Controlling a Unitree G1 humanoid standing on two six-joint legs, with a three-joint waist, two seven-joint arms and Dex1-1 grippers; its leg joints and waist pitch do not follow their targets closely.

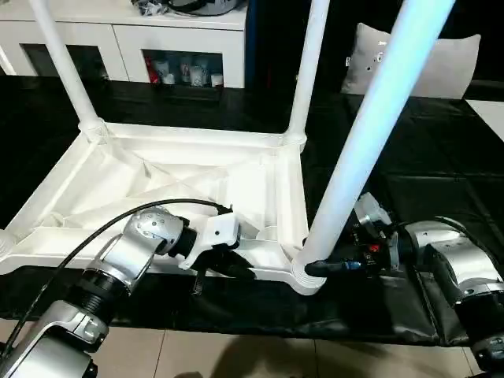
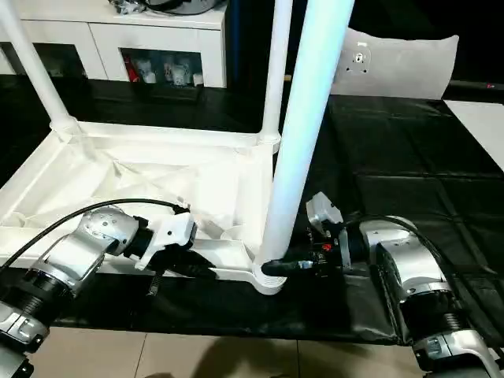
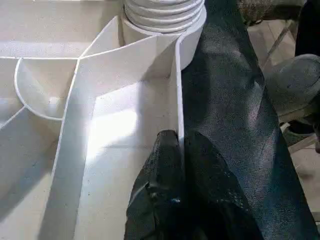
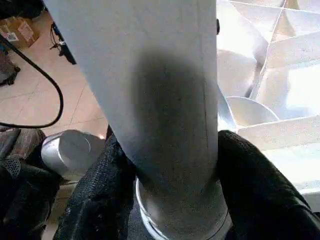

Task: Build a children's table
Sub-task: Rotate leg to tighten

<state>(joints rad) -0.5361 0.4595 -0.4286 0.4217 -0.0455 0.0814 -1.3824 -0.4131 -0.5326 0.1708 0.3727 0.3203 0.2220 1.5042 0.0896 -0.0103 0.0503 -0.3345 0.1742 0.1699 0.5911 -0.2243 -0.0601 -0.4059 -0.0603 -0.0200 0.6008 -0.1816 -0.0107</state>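
The children's table lies upside down on a black mat, the ribbed underside of its white tabletop (image 1: 157, 169) facing up. Two white legs stand in the far corner sockets (image 1: 67, 71) (image 1: 309, 71). A third leg (image 1: 370, 134) rises from the near right socket (image 1: 303, 277). My left gripper (image 3: 181, 145) is shut on the thin wall of the tabletop's near rim, a short way left of that socket. My right gripper (image 4: 172, 165) reaches in from the right, with its black fingers (image 4: 260, 190) pressed on both sides of the near right leg just above the socket.
A white cabinet (image 1: 181, 39) with glass doors stands behind the table. A pale cushion (image 1: 425, 63) leans at the back right. The black mat (image 1: 409, 157) stretches to the right; bare tile floor (image 1: 236, 354) lies in front. A black cable (image 1: 102, 228) loops over my left forearm.
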